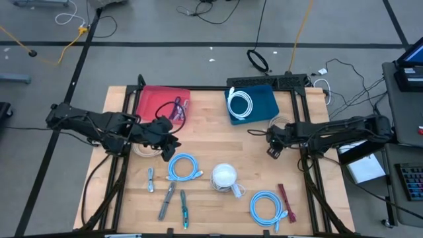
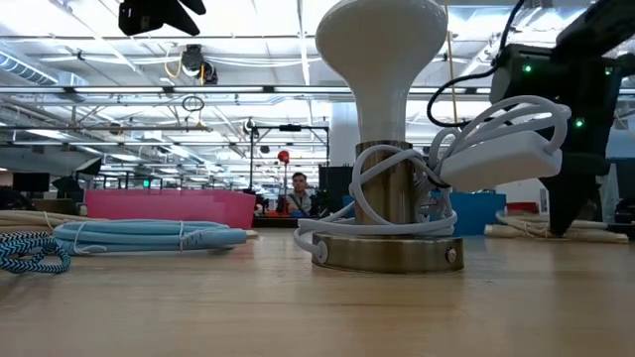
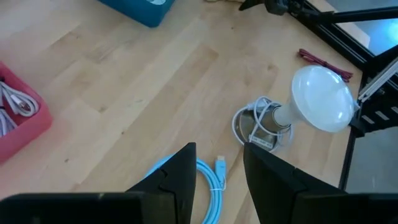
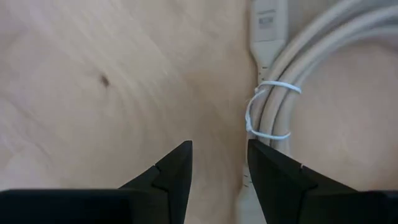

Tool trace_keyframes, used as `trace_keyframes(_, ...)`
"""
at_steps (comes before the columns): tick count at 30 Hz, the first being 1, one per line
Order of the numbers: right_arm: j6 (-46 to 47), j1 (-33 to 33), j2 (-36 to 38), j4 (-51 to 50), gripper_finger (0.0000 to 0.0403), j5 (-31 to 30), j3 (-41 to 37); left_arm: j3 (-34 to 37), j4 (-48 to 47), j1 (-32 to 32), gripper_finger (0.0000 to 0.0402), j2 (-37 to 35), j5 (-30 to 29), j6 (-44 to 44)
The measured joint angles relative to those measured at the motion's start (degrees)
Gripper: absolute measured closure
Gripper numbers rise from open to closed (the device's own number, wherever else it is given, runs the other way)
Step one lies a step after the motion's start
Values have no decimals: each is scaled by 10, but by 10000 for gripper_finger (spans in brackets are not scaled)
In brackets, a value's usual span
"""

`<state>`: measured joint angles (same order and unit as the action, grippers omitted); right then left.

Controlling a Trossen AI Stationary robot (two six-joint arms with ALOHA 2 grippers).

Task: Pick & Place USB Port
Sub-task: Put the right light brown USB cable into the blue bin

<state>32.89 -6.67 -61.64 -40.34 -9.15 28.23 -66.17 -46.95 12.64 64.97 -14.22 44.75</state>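
Note:
My right gripper point(image 4: 219, 163) is open and low over the wood at the table's right, next to a pale grey coiled USB cable point(image 4: 280, 106) bound with a white tie; its plug point(image 4: 268, 18) lies flat. In the high view this gripper point(image 1: 271, 144) sits just near of that coil point(image 1: 283, 123). My left gripper point(image 3: 219, 167) is open and raised above a light blue coiled USB cable point(image 1: 183, 166), whose plug point(image 3: 219, 165) shows between the fingers. In the high view the left gripper point(image 1: 169, 142) hangs left of centre. My right gripper has one finger point(image 4: 273, 171) at the edge of the tied grey coil point(image 4: 247, 180), coming from above. I cannot tell whether it touches the cable. The coil lies flat on the table.
A red bin point(image 1: 163, 102) holding cables and a blue bin point(image 1: 261, 99) holding a white cable stand at the far side. A white-headed lamp point(image 1: 225, 176) wrapped in cord stands near centre. A second blue coil point(image 1: 266, 206), a red strip point(image 1: 285, 200) and small tools point(image 1: 169, 199) lie near the front.

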Motion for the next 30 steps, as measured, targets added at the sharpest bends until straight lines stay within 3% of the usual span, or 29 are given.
trace_keyframes(7,129,-3,2,96,280,59,-95,0,1,0,266,0,0,2)
trace_keyframes(13,159,7,5,113,390,111,-111,0,3,0,266,0,0,3)
trace_keyframes(21,159,14,4,112,402,116,-34,0,4,0,266,0,-7,2)
trace_keyframes(27,95,40,4,118,402,123,96,0,5,0,266,0,-8,2)
trace_keyframes(30,11,59,3,168,403,200,147,0,5,0,266,0,-9,5)
